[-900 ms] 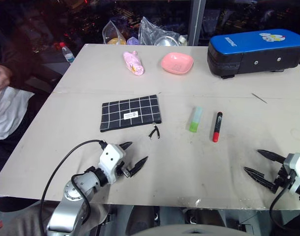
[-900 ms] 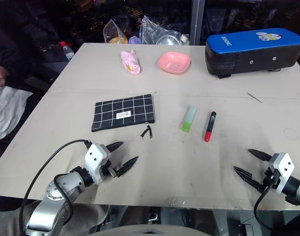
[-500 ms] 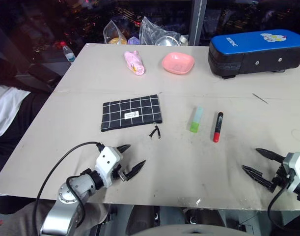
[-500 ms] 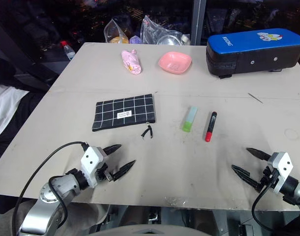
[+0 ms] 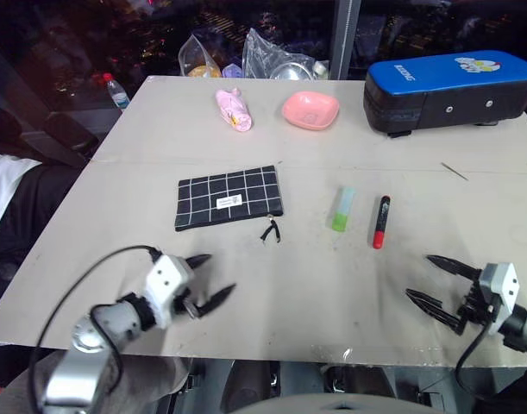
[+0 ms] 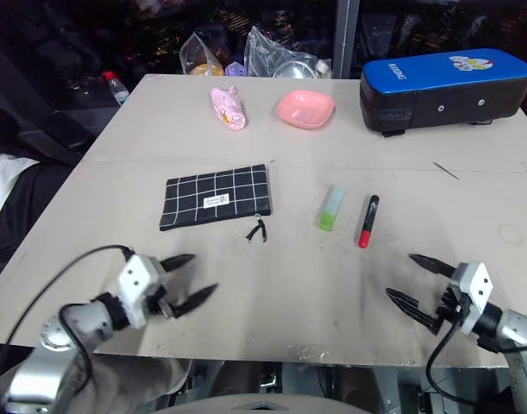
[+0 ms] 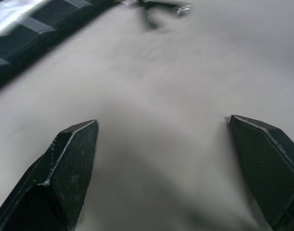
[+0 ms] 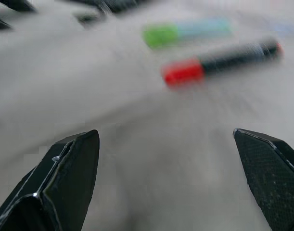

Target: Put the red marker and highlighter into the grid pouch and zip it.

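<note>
A: Grid pouch [image 5: 229, 197], flat black fabric with white lines, lies beyond the left hand [image 5: 203, 283]. What changed?

B: Right hand [image 5: 439, 282], spread empty, has edged toward the slim red-and-black marker [image 5: 380, 222] and stubby green highlighter [image 5: 342, 210] ahead; pickup comes next. Left hand is spread and empty too.
</note>
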Motion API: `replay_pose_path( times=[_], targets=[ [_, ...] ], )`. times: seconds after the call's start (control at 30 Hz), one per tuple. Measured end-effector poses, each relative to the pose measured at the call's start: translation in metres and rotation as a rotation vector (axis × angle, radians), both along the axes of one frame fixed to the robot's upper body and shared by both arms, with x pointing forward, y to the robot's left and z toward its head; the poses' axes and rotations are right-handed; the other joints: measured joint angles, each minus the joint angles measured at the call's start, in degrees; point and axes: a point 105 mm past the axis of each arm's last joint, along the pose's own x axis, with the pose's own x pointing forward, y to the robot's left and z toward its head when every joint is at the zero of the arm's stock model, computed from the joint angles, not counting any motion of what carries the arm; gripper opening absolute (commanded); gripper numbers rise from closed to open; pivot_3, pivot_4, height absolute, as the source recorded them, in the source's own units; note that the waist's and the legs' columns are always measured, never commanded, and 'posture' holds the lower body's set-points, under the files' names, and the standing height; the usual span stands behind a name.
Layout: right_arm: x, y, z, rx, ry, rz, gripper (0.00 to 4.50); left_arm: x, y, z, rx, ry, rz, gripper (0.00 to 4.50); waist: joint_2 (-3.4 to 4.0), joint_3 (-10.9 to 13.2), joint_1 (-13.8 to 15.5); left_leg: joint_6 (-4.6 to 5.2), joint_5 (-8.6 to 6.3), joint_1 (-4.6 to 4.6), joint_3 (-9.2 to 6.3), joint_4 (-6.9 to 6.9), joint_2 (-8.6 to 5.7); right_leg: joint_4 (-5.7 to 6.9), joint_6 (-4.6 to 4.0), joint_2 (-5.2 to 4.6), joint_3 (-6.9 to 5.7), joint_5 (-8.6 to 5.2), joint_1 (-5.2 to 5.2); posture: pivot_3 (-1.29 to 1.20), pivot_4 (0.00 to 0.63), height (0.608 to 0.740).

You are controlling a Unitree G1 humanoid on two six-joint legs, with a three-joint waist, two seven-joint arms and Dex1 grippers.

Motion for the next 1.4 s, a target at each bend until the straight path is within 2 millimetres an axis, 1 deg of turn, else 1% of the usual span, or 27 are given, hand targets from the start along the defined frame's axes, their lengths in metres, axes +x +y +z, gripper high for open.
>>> replay_pose_path(
  times=[0.07, 0.1, 0.17, 0.23, 0.27, 0.33, 0.37, 0.4, 0.5, 0.6, 0.63, 0.77, 0.8, 0.9, 0.97, 1.07, 1.17, 1.4],
  targets=[
    [0.004, 0.013, 0.015, 0.053, -0.038, 0.026, 4.50, 0.008, 0.017, 0.008, 0.039, -0.026, 0.018, 4.41, -0.02, 0.01, 0.01, 0.00, -0.01, -0.03, 0.02, 0.00, -0.03, -0.03, 0.00, 0.02, -0.02, 0.00, 0.00, 0.00, 0.150, 0.688],
    [0.005, 0.018, 0.020, 0.070, -0.045, 0.039, 4.50, 0.010, 0.023, 0.010, 0.050, -0.033, 0.019, 4.41, -0.03, 0.02, 0.08, 0.01, -0.01, -0.07, 0.03, -0.01, -0.07, -0.05, 0.00, 0.02, -0.04, 0.00, 0.00, 0.00, 0.150, 0.688],
    [0.006, 0.023, 0.024, 0.081, -0.052, 0.054, 4.50, 0.011, 0.028, 0.010, 0.056, -0.035, 0.027, 4.41, -0.04, 0.02, 0.09, 0.02, -0.01, -0.10, 0.04, -0.01, -0.08, -0.07, 0.01, 0.03, -0.06, 0.00, 0.00, 0.00, 0.150, 0.688],
    [0.006, 0.032, 0.031, 0.116, -0.052, 0.076, 4.50, 0.017, 0.042, 0.011, 0.071, -0.036, 0.047, 4.41, -0.14, 0.07, 0.16, 0.06, -0.04, -0.19, 0.04, 0.00, -0.10, -0.23, 0.02, 0.02, -0.13, 0.02, 0.03, 0.00, 0.150, 0.688],
    [0.008, 0.041, 0.040, 0.150, -0.066, 0.096, 4.50, 0.027, 0.060, 0.021, 0.095, -0.060, 0.082, 4.41, -0.38, 0.21, 0.08, 0.06, -0.03, -0.20, -0.02, 0.00, -0.08, -0.23, 0.02, 0.03, -0.18, 0.02, 0.03, 0.00, 0.150, 0.688],
    [0.008, 0.043, 0.045, 0.157, -0.081, 0.106, 4.50, 0.031, 0.069, 0.030, 0.113, -0.088, 0.099, 4.41, -0.43, 0.22, 0.02, 0.06, -0.03, -0.19, 0.00, 0.00, -0.08, -0.23, 0.02, 0.03, -0.17, 0.02, 0.04, 0.00, 0.150, 0.688],
    [0.009, 0.045, 0.047, 0.163, -0.084, 0.111, 4.50, 0.036, 0.078, 0.036, 0.131, -0.106, 0.108, 4.41, -0.43, 0.21, 0.03, 0.06, -0.03, -0.19, 0.01, 0.00, -0.08, -0.23, 0.04, 0.05, -0.18, 0.03, 0.04, 0.00, 0.150, 0.688],
    [0.009, 0.045, 0.047, 0.163, -0.083, 0.110, 4.50, 0.039, 0.084, 0.037, 0.141, -0.110, 0.118, 4.41, -0.43, 0.22, 0.05, 0.06, -0.03, -0.19, 0.02, 0.00, -0.09, -0.23, 0.10, 0.05, -0.18, 0.06, 0.04, 0.00, 0.150, 0.688],
    [0.010, 0.045, 0.047, 0.163, -0.075, 0.109, 4.50, 0.043, 0.096, 0.036, 0.164, -0.102, 0.139, 4.41, -0.43, 0.22, 0.01, 0.06, -0.03, -0.19, 0.05, 0.00, -0.09, -0.23, 0.18, 0.08, -0.17, 0.10, 0.04, 0.00, 0.150, 0.688],
    [0.010, 0.045, 0.046, 0.160, -0.072, 0.111, 4.50, 0.049, 0.103, 0.028, 0.191, -0.084, 0.146, 4.41, -0.45, 0.23, 0.08, 0.06, -0.03, -0.19, 0.05, 0.00, -0.09, -0.22, 0.20, 0.12, -0.18, 0.12, 0.04, 0.00, 0.150, 0.688],
    [0.010, 0.045, 0.046, 0.158, -0.071, 0.112, 4.50, 0.052, 0.104, 0.027, 0.200, -0.083, 0.141, 4.41, -0.47, 0.23, 0.11, 0.06, -0.02, -0.19, 0.04, 0.00, -0.09, -0.21, 0.22, 0.11, -0.19, 0.12, 0.04, 0.00, 0.150, 0.688],
    [0.013, 0.046, 0.048, 0.152, -0.083, 0.117, 4.50, 0.064, 0.108, 0.034, 0.266, -0.117, 0.124, 4.41, -0.50, 0.23, 0.04, 0.06, -0.02, -0.19, 0.06, 0.02, -0.10, -0.17, 0.24, 0.13, -0.18, 0.14, 0.03, 0.00, 0.150, 0.688],
    [0.014, 0.047, 0.050, 0.151, -0.088, 0.117, 4.50, 0.068, 0.109, 0.035, 0.305, -0.132, 0.116, 4.41, -0.50, 0.23, 0.02, 0.06, -0.02, -0.19, 0.06, 0.02, -0.10, -0.15, 0.24, 0.13, -0.18, 0.14, 0.03, 0.00, 0.150, 0.688],
    [0.019, 0.049, 0.054, 0.151, -0.096, 0.118, 4.50, 0.080, 0.109, 0.045, 0.496, -0.210, 0.056, 4.41, -0.51, 0.23, 0.04, 0.06, -0.02, -0.17, 0.09, 0.02, -0.11, -0.09, 0.25, 0.14, -0.16, 0.14, 0.03, 0.00, 0.150, 0.688],
    [0.019, 0.050, 0.054, 0.153, -0.091, 0.112, 4.50, 0.085, 0.107, 0.048, 0.561, -0.255, 0.028, 4.41, -0.51, 0.23, 0.04, 0.06, -0.02, -0.18, 0.13, 0.02, -0.11, -0.05, 0.25, 0.12, -0.14, 0.14, 0.03, 0.00, 0.150, 0.688],
    [0.021, 0.050, 0.053, 0.155, -0.081, 0.100, 4.50, 0.091, 0.100, 0.049, 0.621, -0.310, -0.011, 4.41, -0.51, 0.23, 0.13, 0.06, -0.02, -0.18, 0.13, 0.03, -0.11, 0.01, 0.26, 0.12, -0.15, 0.14, 0.02, 0.00, 0.150, 0.688],
    [0.021, 0.054, 0.054, 0.157, -0.086, 0.101, 4.50, 0.097, 0.085, 0.051, 0.703, -0.384, -0.102, 4.41, -0.51, 0.23, 0.24, 0.07, -0.02, -0.18, 0.13, 0.06, -0.12, 0.02, 0.26, 0.10, -0.15, 0.14, 0.02, 0.00, 0.150, 0.688],
    [0.018, 0.052, 0.049, 0.158, -0.067, 0.078, 4.50, 0.095, 0.061, 0.053, 0.831, -0.461, -0.337, 4.41, -0.50, 0.23, 0.06, 0.06, -0.02, -0.17, 0.19, 0.06, -0.14, 0.03, 0.28, 0.09, -0.12, 0.14, 0.02, 0.00, 0.150, 0.688]
  ],
)
